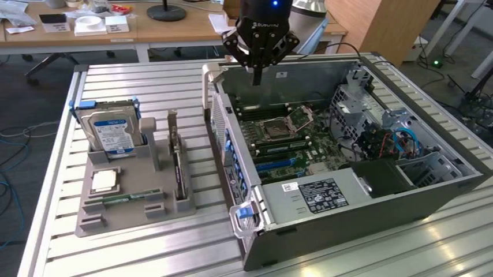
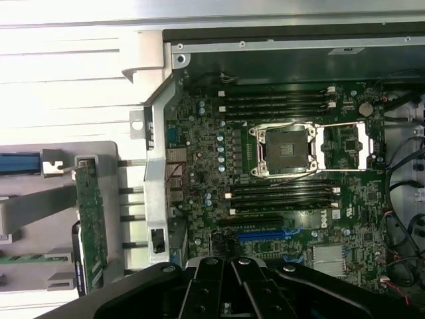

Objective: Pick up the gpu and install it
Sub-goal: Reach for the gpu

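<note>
One gripper (image 1: pixel 257 79) clenched over case (image 1: pixel 347 214) far edge; gpu (image 1: pixel 178 164) upright in holder (image 1: pixel 127 214), well apart, top edge free.

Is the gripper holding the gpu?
No, the gpu stands on edge in the gray holder, while the gripper hangs shut over the case.

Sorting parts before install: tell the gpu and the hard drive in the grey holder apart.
Look: the gpu is a green board with a dark face; the hard drive is silver with a blue-white label. Build: the gpu is a thin card, the hard drive a thicker block. Pose: the gpu stands on its long edge, the hard drive upright on its end. Both sit in the grey holder, untouched.
</note>
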